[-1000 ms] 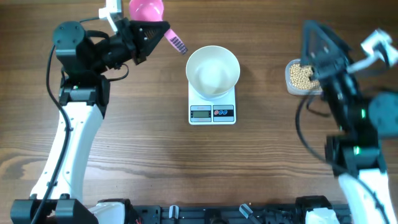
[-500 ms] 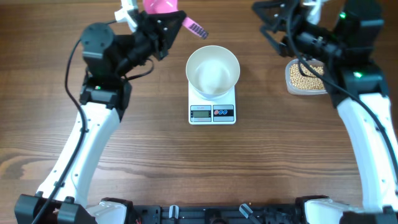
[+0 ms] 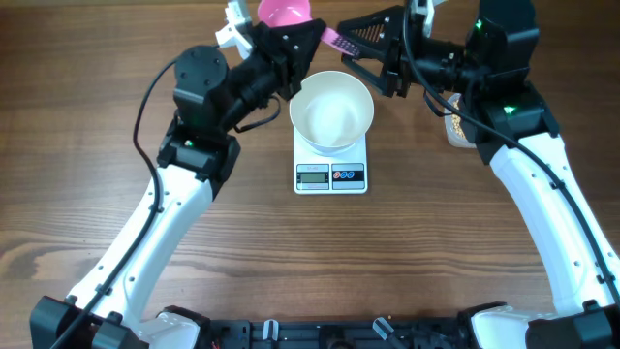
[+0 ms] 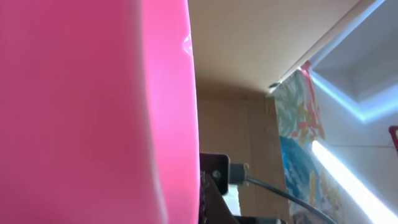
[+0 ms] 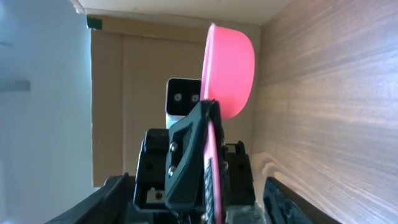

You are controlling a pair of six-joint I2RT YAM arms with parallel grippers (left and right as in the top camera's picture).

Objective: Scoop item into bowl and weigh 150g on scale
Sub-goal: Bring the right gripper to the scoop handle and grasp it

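Going big to small: the wooden table (image 3: 77, 97) has the scale (image 3: 331, 176) sitting dead centre, and the white bowl (image 3: 310, 97) is already parked on top of it. The bowl looks empty from overhead. The beans (image 3: 455, 126) are in the clear tub (image 3: 451, 136) off to the right of the scale, mostly hidden under the right arm, so I can only see a sliver of them.

The bit that matters is up at the far edge, just behind the bowl. The left claw (image 3: 289, 41) is clamped on the pink scoop (image 3: 283, 12), and its own wrist view is pink over about the left half. The scoop's handle (image 3: 336, 39) sticks out toward the robot's right, its long axis running roughly left to right and pointing at the right claw (image 3: 356, 45). That claw comes in from the opposite side with its jaws apart. From overhead the ribbed end of the handle looks to sit right at or just between its fingertips, but I can't say there's contact. In the right wrist view the scoop (image 5: 230, 68) is edge-on straight ahead, cup up.

My read is that this is a handover. The right arm is the one next to the tub, so it makes sense for it to take the scoop. The jaws need to straddle the thin edge of the handle squarely before they close.
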